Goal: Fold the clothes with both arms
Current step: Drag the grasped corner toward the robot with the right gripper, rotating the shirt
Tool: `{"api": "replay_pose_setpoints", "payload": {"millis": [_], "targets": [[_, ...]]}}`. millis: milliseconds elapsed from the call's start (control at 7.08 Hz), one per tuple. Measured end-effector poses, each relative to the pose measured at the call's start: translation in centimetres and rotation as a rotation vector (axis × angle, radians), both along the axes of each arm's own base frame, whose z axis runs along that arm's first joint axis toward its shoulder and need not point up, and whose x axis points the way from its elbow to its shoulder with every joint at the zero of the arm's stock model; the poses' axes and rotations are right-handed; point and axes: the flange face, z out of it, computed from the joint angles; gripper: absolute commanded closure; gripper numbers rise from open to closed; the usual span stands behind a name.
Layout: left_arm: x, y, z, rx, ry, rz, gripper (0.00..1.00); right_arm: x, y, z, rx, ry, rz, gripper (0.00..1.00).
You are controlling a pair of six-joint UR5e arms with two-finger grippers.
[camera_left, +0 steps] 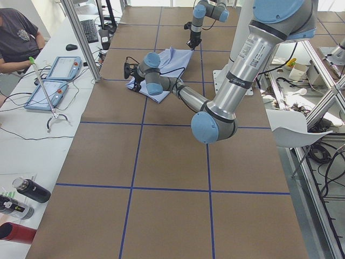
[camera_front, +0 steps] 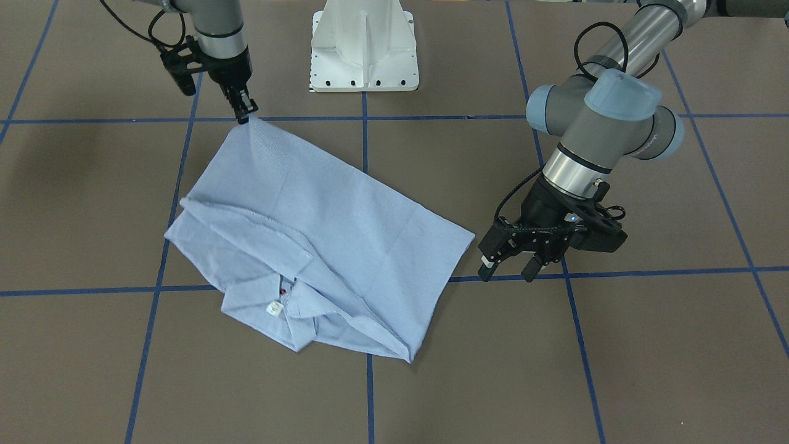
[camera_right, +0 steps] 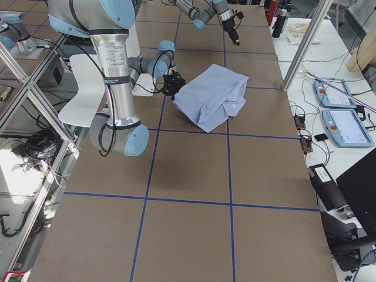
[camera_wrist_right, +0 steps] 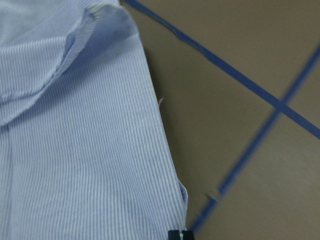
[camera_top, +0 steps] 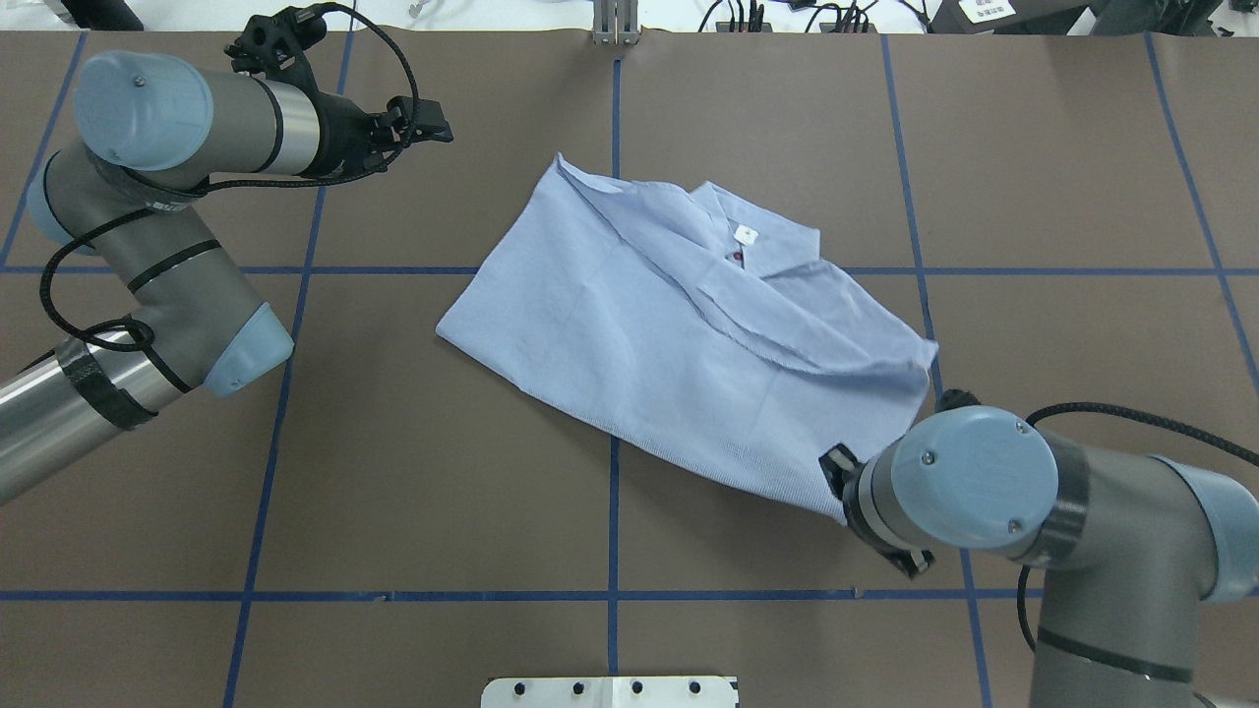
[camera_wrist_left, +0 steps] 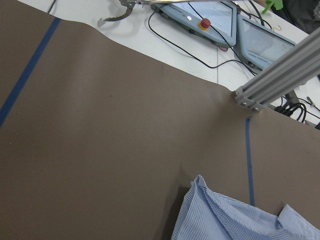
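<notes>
The light blue striped shirt lies folded into a slanted rectangle on the brown table, collar and white neck label on the side away from the robot. My right slim gripper is shut on the shirt's corner nearest the base and pulls it up into a small peak. In the overhead view the right wrist hides that grip at the shirt edge. My left wide gripper hovers open and empty beside the opposite side of the shirt, not touching it. The left wrist view shows only a shirt corner.
The white pedestal base stands at the robot's side of the table. Blue tape lines grid the brown mat. An aluminium post and teach pendants sit past the far edge, where a person is seated.
</notes>
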Motion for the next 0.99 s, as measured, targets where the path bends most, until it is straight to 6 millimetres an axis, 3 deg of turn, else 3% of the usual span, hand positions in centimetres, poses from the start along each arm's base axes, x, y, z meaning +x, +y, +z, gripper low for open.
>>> {"api": "replay_pose_setpoints", "payload": {"millis": [141, 282, 424, 565, 706, 988], "targets": [[0.9, 1.7, -1.1, -0.003, 0.031, 0.037, 0.0, -0.5, 5.4, -1.3, -0.072, -0.01, -0.134, 0.0], [1.9, 3.2, -2.1, -0.017, 0.062, 0.064, 0.0, -1.1, 9.6, -1.9, -0.111, -0.001, -0.216, 0.0], [2.9, 4.8, -2.5, -0.03, 0.081, 0.089, 0.0, -1.3, 11.5, -2.1, -0.124, 0.004, -0.242, 0.0], [4.1, 7.1, -2.1, -0.049, 0.092, 0.123, 0.0, -1.2, 10.6, -2.1, -0.119, 0.006, -0.216, 0.0], [5.3, 9.9, -1.3, -0.087, 0.106, 0.157, 0.01, -0.9, 7.2, -2.2, -0.085, 0.0, -0.143, 0.0], [8.3, 14.1, 0.6, -0.161, 0.101, 0.202, 0.06, 1.6, -3.2, -2.7, 0.058, -0.015, -0.024, 0.0]]}}
